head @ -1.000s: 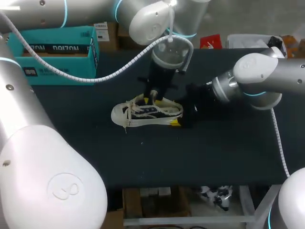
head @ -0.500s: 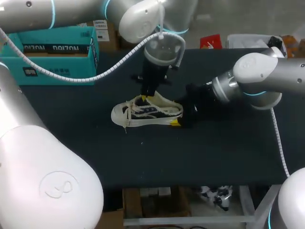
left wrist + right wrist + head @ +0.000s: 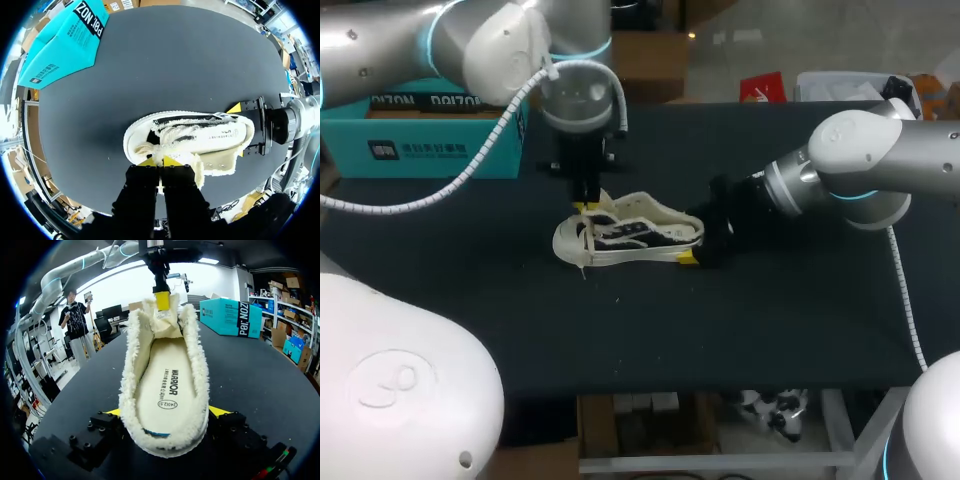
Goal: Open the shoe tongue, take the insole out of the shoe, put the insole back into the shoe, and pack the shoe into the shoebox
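Right fingers point(image 3: 220, 411) clamped the fleece-lined sneaker point(image 3: 632, 240) at its heel to steady it; left fingers point(image 3: 149, 162), nearly closed, pinched its tongue point(image 3: 165, 322).

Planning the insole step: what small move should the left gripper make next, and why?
Probably draw the tongue toward the toe: the left gripper is shut on it, the right gripper holds the shoe by its heel, and the insole sits inside.

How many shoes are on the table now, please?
1. The white fleece-lined canvas shoe lies mid-table, heel between the right jaws, left jaws pinching its tongue. None seems hidden.
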